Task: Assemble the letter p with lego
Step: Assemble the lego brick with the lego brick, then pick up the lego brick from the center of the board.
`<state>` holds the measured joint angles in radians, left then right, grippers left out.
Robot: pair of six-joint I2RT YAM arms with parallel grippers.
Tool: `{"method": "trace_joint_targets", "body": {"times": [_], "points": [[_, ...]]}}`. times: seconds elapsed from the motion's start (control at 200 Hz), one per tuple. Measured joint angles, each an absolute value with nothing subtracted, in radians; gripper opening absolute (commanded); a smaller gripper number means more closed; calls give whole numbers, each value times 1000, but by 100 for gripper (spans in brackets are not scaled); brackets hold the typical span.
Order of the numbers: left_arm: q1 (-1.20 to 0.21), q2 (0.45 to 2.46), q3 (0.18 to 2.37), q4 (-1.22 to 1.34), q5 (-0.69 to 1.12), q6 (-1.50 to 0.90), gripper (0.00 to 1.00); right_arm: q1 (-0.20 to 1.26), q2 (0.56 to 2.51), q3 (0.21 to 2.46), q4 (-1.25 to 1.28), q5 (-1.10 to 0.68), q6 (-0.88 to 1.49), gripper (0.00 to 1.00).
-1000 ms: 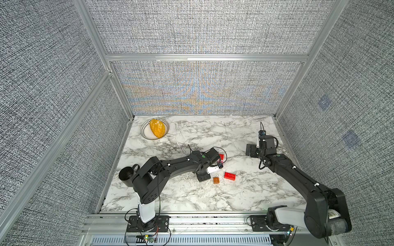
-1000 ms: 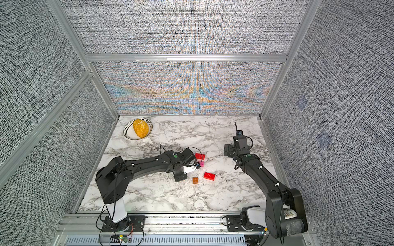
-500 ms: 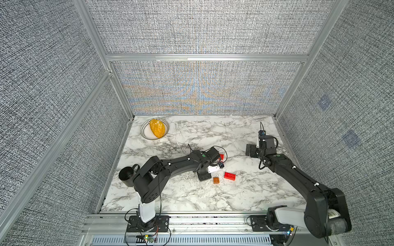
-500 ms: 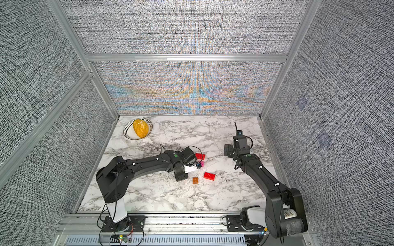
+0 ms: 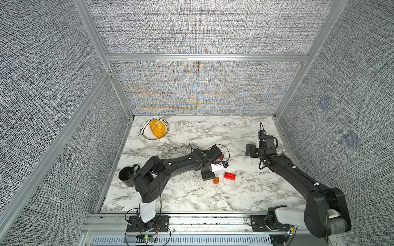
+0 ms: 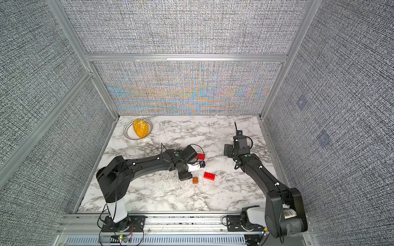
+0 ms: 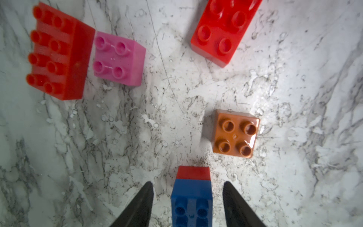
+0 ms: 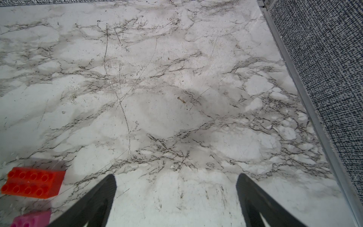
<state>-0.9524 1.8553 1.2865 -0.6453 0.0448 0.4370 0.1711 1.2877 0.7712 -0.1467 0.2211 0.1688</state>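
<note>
Right fingers wider; lump (image 5: 157, 131) in bowl (image 5: 143, 132)

Left arm (image 5: 181, 164) stretched forward, low; left gripper (image 7: 187, 183) jaws parted, gripping nothing; right arm (image 5: 292, 172) extended; right gripper (image 8: 176, 175) spread wide, empty.

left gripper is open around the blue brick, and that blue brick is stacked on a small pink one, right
No. The blue brick inside the open left gripper is stacked on a small red brick, not a pink one; the left wrist view shows it. The pink brick lies apart, beside a long red brick.
</note>
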Motion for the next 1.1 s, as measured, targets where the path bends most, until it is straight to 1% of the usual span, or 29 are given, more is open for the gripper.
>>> {"method": "trace_joint_targets", "body": {"times": [0.185,0.305,0.38,0.395,0.405,0.42,0.425,0.45,0.535,0.651,0.826,0.971,1.101], "points": [[-952,1821,1305,-645,23,437,61,171,1288,771,-146,221,168,98],[-941,1692,1253,-585,-13,424,62,171,1279,771,-146,200,168,98],[-918,1584,1187,-518,-56,395,67,173,1265,777,-149,168,160,98],[-913,1563,1174,-506,-64,386,71,175,1263,779,-149,165,158,97],[-908,1546,1164,-495,-72,381,78,176,1262,780,-149,163,157,98],[-903,1526,1151,-482,-79,373,94,180,1259,781,-148,157,157,97],[-901,1520,1148,-479,-80,370,97,182,1258,781,-148,154,157,97],[-892,1484,1126,-456,-91,355,100,189,1252,784,-148,144,153,97],[-862,1375,1058,-382,-134,276,100,226,1245,819,-177,112,132,97],[-833,1282,1004,-332,-155,171,100,305,1269,913,-235,109,86,97],[-792,1237,970,-308,-83,10,100,480,1367,1036,-408,173,-14,95],[-782,1234,951,-305,-23,-77,99,596,1417,1028,-554,214,-104,95],[-780,1160,895,-292,-17,-128,99,653,1414,987,-615,191,-171,94]]}}
